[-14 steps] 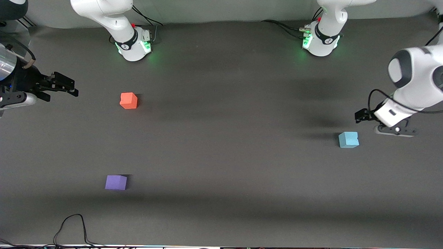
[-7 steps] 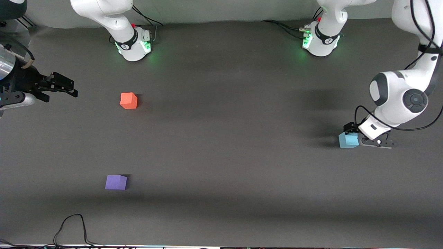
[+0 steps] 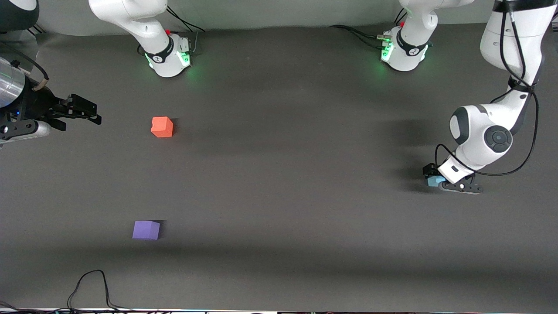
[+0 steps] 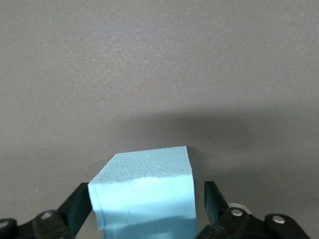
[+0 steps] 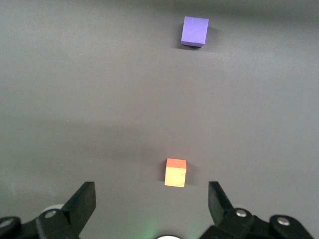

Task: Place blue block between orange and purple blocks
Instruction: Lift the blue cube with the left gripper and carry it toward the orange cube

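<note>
The light blue block sits on the dark table toward the left arm's end. My left gripper is down around it and hides most of it. In the left wrist view the block fills the space between the open fingers of the left gripper, with a small gap on one side. The orange block and the purple block sit toward the right arm's end, the purple one nearer the front camera. My right gripper is open and empty and waits beside the orange block. The right wrist view shows the gripper, orange block and purple block.
The two arm bases stand along the edge farthest from the front camera. A black cable loops on the table near the front edge, nearer the camera than the purple block.
My left arm has swung in and come down, so its gripper now straddles the blue block. The blocks have not moved. The right gripper has barely shifted.
</note>
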You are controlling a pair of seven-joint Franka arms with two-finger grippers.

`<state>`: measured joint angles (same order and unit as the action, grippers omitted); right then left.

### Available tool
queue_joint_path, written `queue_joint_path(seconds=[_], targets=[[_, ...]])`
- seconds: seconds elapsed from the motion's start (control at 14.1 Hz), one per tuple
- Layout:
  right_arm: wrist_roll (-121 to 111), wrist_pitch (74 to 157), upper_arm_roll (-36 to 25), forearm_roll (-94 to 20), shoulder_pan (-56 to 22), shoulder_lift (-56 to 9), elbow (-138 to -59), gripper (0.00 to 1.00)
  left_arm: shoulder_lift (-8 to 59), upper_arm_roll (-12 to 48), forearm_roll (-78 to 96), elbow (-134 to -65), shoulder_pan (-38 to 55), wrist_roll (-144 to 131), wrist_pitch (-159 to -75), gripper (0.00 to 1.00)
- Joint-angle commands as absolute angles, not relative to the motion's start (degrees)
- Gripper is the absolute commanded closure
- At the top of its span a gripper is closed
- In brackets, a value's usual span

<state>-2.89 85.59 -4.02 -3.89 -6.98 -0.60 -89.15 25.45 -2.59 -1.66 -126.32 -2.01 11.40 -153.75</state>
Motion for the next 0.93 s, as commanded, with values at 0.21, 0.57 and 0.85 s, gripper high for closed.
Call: queue_joint_path(seconds=[0.21,0.57,0.85], targets=[[-3.51,84.64,-4.13,-3.87,-6.94,-1.14,-88.07,0.0,25.31,-2.81,-2.2,-124.28,-1.58,10.72,-152.58,0.74],[-3.52,84.29,-4.22,-3.87,-6.94,-0.7,-88.07,0.0,19.62,-2.9,-2.11,-116.41,-2.29,11.6,-134.99,0.75],[-3.52,84.38,-4.22,-3.87,-6.94,-1.05,-88.07,0.0,17.4,-2.64,-1.67,-98.48,-1.41,9.59,-106.84,0.75]])
